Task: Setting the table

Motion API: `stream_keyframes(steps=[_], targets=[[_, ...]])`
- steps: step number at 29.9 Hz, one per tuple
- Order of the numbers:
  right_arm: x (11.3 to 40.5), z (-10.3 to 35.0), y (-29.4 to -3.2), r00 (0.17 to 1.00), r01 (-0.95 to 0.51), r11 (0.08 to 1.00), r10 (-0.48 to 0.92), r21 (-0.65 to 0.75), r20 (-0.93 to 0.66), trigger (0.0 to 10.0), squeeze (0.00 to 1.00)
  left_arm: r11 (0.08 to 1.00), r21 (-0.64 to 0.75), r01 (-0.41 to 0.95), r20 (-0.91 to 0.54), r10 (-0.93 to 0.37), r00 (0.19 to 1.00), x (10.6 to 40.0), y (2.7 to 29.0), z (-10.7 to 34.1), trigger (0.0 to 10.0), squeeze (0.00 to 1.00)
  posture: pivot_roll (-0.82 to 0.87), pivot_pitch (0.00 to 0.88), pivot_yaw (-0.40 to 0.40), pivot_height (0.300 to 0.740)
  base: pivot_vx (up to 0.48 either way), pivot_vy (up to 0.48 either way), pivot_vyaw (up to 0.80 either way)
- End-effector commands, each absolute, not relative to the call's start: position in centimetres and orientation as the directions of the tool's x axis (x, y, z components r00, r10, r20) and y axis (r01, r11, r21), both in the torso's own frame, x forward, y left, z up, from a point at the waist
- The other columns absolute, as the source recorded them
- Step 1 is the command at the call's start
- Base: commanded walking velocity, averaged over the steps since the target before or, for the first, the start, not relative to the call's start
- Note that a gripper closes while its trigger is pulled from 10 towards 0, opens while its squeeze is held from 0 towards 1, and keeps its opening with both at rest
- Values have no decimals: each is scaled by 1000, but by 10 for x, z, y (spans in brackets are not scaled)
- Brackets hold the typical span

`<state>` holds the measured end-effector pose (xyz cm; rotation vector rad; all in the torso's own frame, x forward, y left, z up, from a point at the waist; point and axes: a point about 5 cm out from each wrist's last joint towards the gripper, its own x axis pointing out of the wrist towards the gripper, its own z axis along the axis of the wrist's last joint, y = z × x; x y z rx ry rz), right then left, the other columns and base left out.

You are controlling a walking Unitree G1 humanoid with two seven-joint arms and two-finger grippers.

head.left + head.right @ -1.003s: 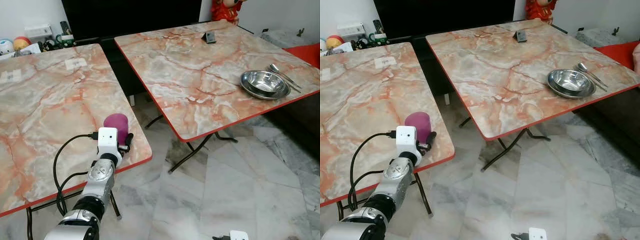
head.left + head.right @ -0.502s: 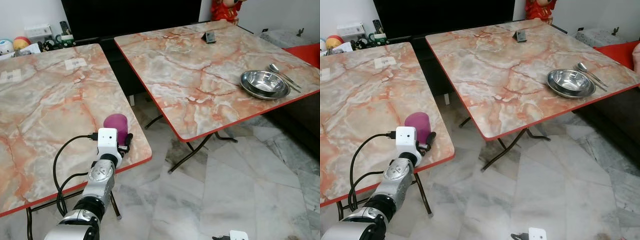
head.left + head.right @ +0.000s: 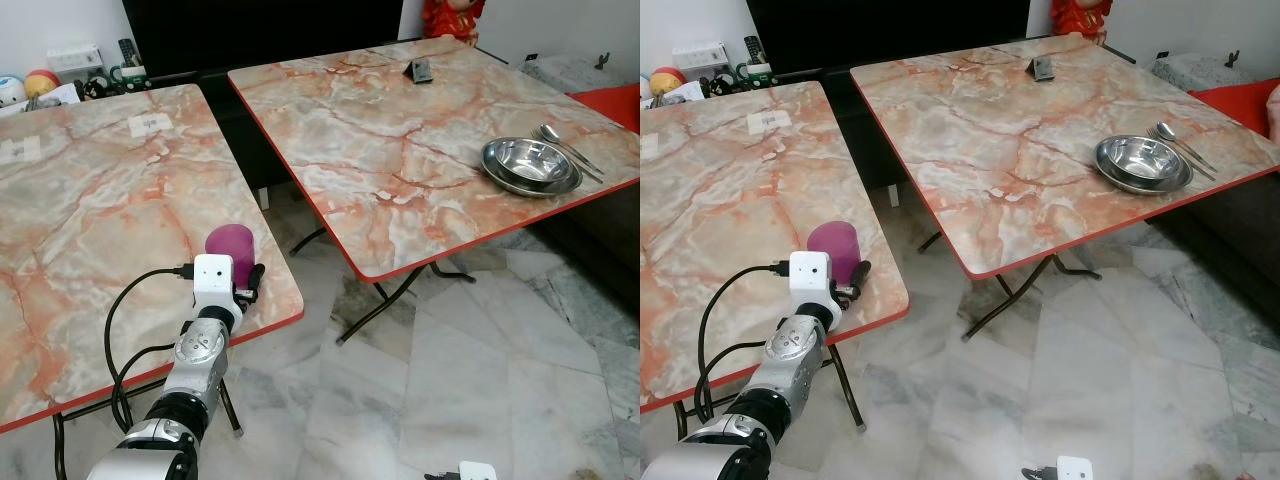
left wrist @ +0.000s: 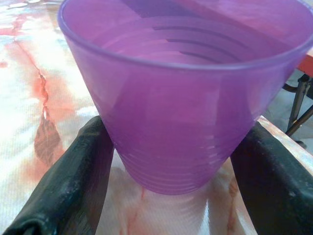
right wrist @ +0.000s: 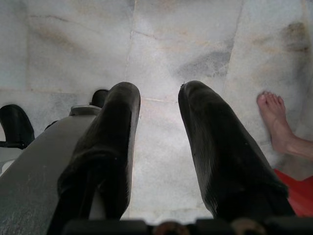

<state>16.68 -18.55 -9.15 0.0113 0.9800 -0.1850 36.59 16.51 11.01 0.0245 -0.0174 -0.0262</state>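
A purple plastic cup (image 3: 230,243) stands upright on the left marble table (image 3: 90,200), close to its front right corner. My left gripper (image 3: 238,272) reaches over the table edge and is shut on the cup. In the left wrist view one black finger (image 4: 73,176) presses on each side of the cup's (image 4: 181,98) base. On the right marble table (image 3: 400,150) a steel bowl (image 3: 530,166) sits near the right edge, with a spoon and fork (image 3: 568,150) just beyond it. My right gripper (image 5: 159,93) hangs open over the floor, holding nothing.
A gap of marble floor (image 3: 330,290) separates the two tables, whose folding legs show below. A small black object (image 3: 420,71) lies at the far side of the right table. Clutter lines the back left wall. A person's bare foot (image 5: 276,122) stands near my right gripper.
None apart from a slight shift of the camera; the left gripper and the cup stay where they were.
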Motion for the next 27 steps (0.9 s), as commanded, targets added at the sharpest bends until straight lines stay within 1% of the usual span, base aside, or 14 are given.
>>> stream_keyframes(steps=[1, 2, 3, 4, 5, 7, 11, 13, 14, 18, 22, 27], targets=[[159, -95, -187, 522, 160, 984, -155, -82, -839, 10000, 0, 999, 30, 24, 61, -26, 998, 367, 165, 117, 1137, 0, 14, 111, -23, 740, 0, 0, 0], [159, -95, -187, 522, 160, 984, -155, -82, -839, 10000, 0, 999, 29, 20, 65, -22, 998, 367, 166, 117, 1137, 0, 14, 111, -23, 740, 0, 0, 0], [159, -95, -187, 522, 160, 984, -154, -82, -839, 10000, 0, 999, 32, 13, 77, -15, 997, 366, 169, 118, 10000, 0, 13, 110, -22, 740, 0, 0, 0], [159, -95, -187, 521, 159, 984, -153, -80, -840, 10000, 0, 998, 56, 2, 99, -7, 995, 363, 175, 120, 10000, 0, 11, 105, -18, 740, 0, 0, 0], [159, -95, -187, 521, 159, 984, -153, -80, -840, 10000, 0, 998, 56, 2, 99, -7, 995, 363, 175, 120, 10000, 0, 11, 105, -18, 740, 0, 0, 0], [158, -95, -187, 521, 162, 984, -152, -78, -840, 10000, 0, 995, 96, -19, 127, 7, 992, 353, 193, 118, 10000, 0, 11, 102, -12, 740, 0, 0, 0], [157, -96, -187, 521, 165, 983, -153, -77, -840, 10000, 0, 994, 94, -55, 143, 41, 989, 340, 214, 115, 10000, 0, 19, 96, -9, 740, 0, 0, 0], [157, -95, -188, 522, 165, 983, -154, -78, -839, 10000, 0, 992, 103, -71, 157, 54, 986, 329, 227, 114, 10000, 0, 23, 93, -9, 740, 0, 0, 0], [157, -95, -188, 524, 162, 984, -153, -79, -838, 10000, 0, 991, 113, -71, 174, 51, 984, 319, 235, 116, 10000, 0, 28, 90, -10, 740, 0, 0, 0], [157, -95, -188, 527, 156, 985, -149, -77, -837, 10000, 0, 990, 126, -65, 172, 42, 984, 311, 239, 115, 10000, 0, 43, 84, -16, 740, 0, 0, 0], [158, -95, -187, 530, 151, 986, -143, -72, -836, 10000, 0, 990, 138, -41, 149, 20, 989, 305, 236, 113, 10000, 0, 43, 82, -17, 740, 0, 0, 0], [161, -93, -188, 544, 126, 987, -156, -104, -824, 10000, 0, 994, 105, -10, 144, -6, 990, 308, 219, 114, 10000, 0, 34, 90, -22, 740, 0, 0, 0]])
